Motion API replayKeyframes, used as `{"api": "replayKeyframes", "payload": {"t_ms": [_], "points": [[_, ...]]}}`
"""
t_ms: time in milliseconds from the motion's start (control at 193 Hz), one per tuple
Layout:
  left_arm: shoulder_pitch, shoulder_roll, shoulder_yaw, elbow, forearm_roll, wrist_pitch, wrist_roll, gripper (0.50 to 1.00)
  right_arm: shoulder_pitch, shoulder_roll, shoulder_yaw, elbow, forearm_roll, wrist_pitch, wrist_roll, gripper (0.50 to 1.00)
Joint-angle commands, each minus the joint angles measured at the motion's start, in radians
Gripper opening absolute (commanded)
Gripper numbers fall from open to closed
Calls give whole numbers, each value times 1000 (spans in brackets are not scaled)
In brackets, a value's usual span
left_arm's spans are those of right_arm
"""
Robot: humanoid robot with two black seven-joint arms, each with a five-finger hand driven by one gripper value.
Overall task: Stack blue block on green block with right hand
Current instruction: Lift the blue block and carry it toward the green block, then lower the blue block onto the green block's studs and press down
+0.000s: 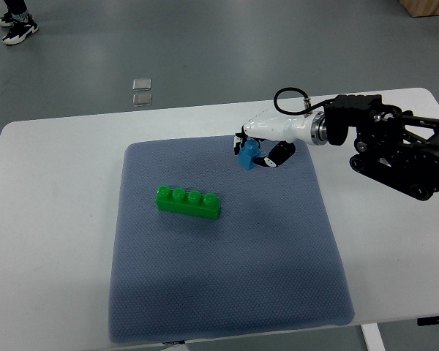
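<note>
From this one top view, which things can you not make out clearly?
- Blue block: the right hand covers part of it, so its full shape is hidden.
- Whether the block is lifted off the grey mat: one steep view cannot show it.
- Left arm: outside the picture.
- Person's shoes, top left: cut by the edge.

Long green plastic brick (189,203) with a row of four round studs on top, lying flat and slightly angled; small blue plastic block (247,155) up and to the right of the green brick, well apart from it, tilted, gripped between curled fingers
</note>
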Motion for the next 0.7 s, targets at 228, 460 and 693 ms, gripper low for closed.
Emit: {"api": "replayKeyframes", "payload": {"t_ms": [228,460,693], "points": [[0,0,0,0,0,0,1,1000,43,147,-26,2,-29,-30,87,517],[0,0,0,0,0,0,-1,1000,27,164,-106,-6,-89,-62,99,519],[0,0,0,0,0,0,1,1000,33,168,-106,-35,-94,-65,98,523]]}}
